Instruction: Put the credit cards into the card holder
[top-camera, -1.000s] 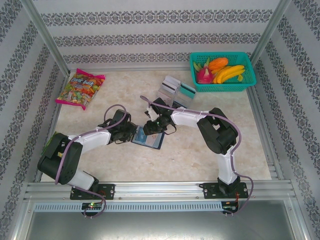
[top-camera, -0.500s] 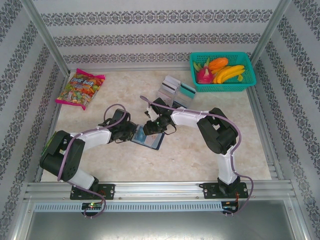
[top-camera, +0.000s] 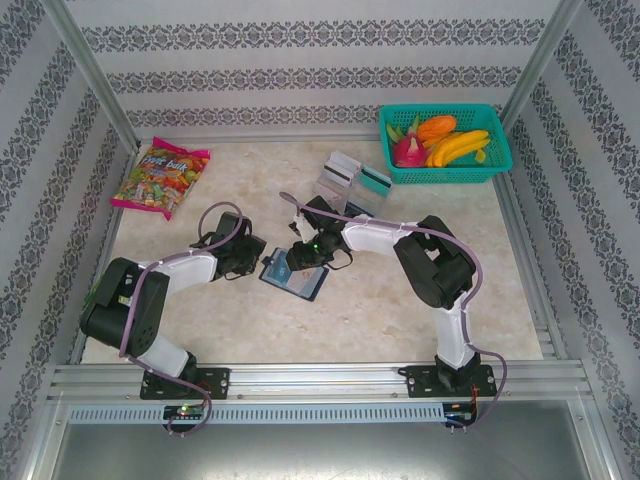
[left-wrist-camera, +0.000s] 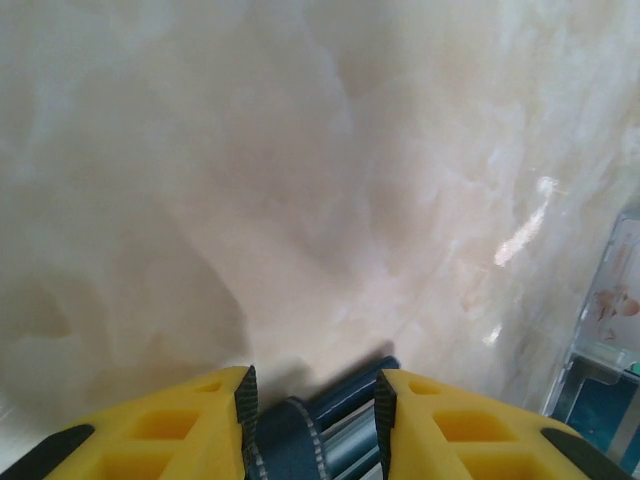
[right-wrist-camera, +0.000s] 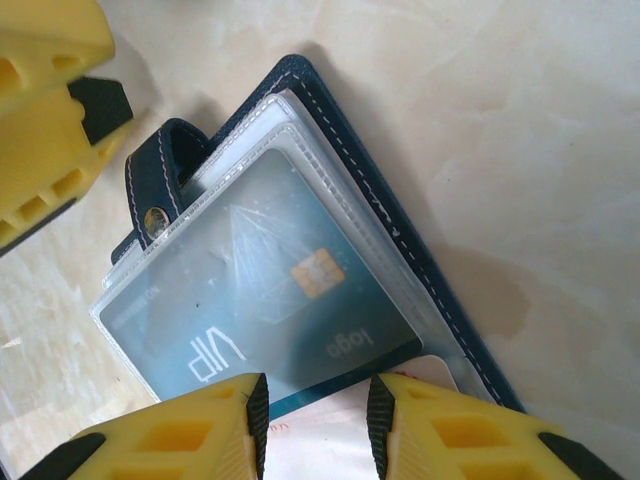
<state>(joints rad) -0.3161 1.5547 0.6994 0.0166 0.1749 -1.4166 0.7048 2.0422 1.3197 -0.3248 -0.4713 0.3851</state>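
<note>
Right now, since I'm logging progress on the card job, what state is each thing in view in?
card holder: open, lying flat, snap tab undone.
teal card: chip side up in the holder's clear sleeve.
basket: upright, holding fruit.
loose cards: lying beside the basket, not in the holder.
left gripper: beside the holder, partly open.
right gripper: over the holder, partly open.

Card holder (top-camera: 296, 281): dark navy, pale stitching, lying flat and open, clear sleeves (right-wrist-camera: 235, 140) facing up, snap tab (right-wrist-camera: 158, 185) sticking out at one edge. One teal card (right-wrist-camera: 270, 300) with a gold chip, printed "VIP" and "logo", sits inside a sleeve. Loose cards (top-camera: 350, 180), white-grey and teal, lie fanned farther back, well apart from the holder.
</note>
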